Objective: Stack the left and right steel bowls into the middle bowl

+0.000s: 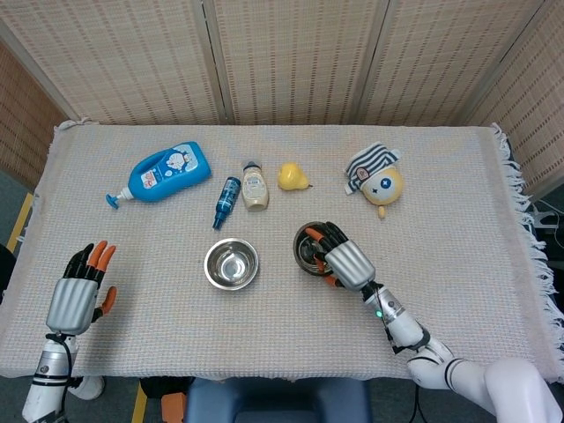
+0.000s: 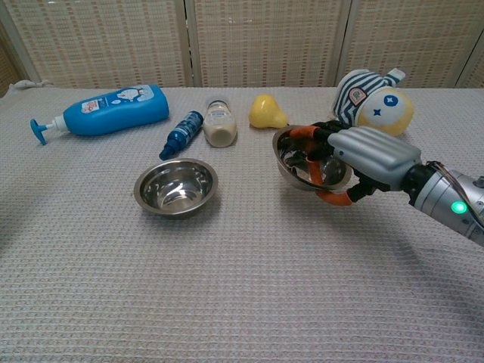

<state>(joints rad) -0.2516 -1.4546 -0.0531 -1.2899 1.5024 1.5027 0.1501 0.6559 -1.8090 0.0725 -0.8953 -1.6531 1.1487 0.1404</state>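
Chest view: right hand (image 2: 355,162) grasping tilted right bowl (image 2: 306,166), other bowl (image 2: 175,186) apart; left hand (image 1: 79,295) released near table edge (image 1: 26,291).

Tilted bowl (image 2: 302,160) probably right of bowl (image 2: 175,186)

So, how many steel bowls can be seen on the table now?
2. One bowl sits free left of centre; the other bowl is to its right, tilted in the right hand. A third is not visible, perhaps nested.

Two steel bowls (image 1: 232,263) (image 1: 310,248) — three bottles (image 1: 163,172) (image 1: 226,202) (image 1: 255,186), one pear (image 1: 292,176), one plush toy (image 1: 376,180).
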